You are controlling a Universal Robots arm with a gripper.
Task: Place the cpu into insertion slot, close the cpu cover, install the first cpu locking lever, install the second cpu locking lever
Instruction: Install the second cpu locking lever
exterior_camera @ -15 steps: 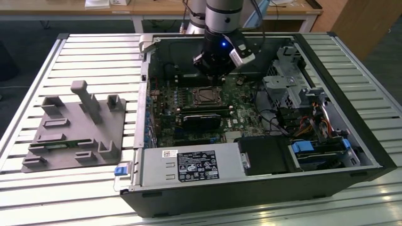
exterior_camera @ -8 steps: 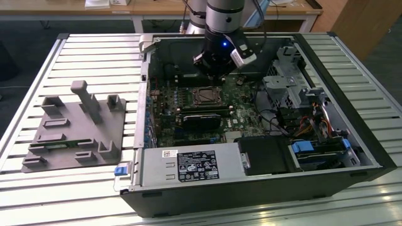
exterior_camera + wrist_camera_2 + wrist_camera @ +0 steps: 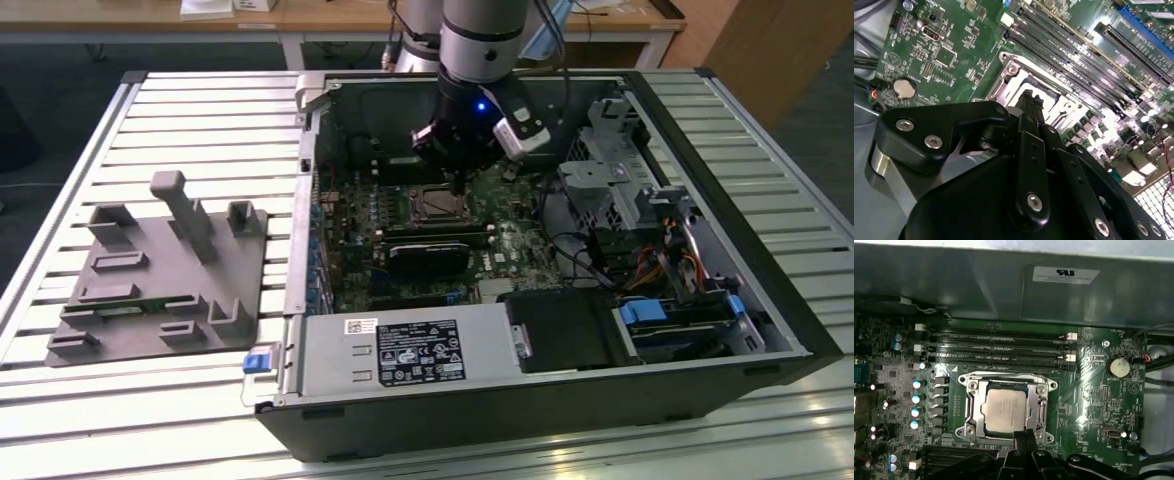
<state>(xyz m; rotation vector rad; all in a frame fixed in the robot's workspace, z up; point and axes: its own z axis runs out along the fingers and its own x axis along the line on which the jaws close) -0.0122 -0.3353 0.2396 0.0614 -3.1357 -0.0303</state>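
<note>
So the cpu (image 3: 1005,410) is seen as a flat square chip with a dull silver-grey top, already seated in the insertion slot (image 3: 971,412) on the green motherboard (image 3: 1094,390). The cpu cover (image 3: 1041,405), a thin silvery metal frame with a window, is laid flat around it, so the chip's top is left showing through the middle. Long black memory slots (image 3: 999,347) are lined up just beside the socket, a row of small round capacitors (image 3: 916,405) is found on another side, and a coin battery (image 3: 1118,367) is placed well apart. In the exterior view the tool (image 3: 459,186) is hung right above the socket inside the open computer case (image 3: 534,400), which is set on the slatted metal surface (image 3: 200,120), with a grey fixture block (image 3: 160,270) off to the exterior view's left. The tool's black fingers (image 3: 1030,107) are pressed together at the socket's edge, nothing held, and part of the frame is blocked by them.
</note>
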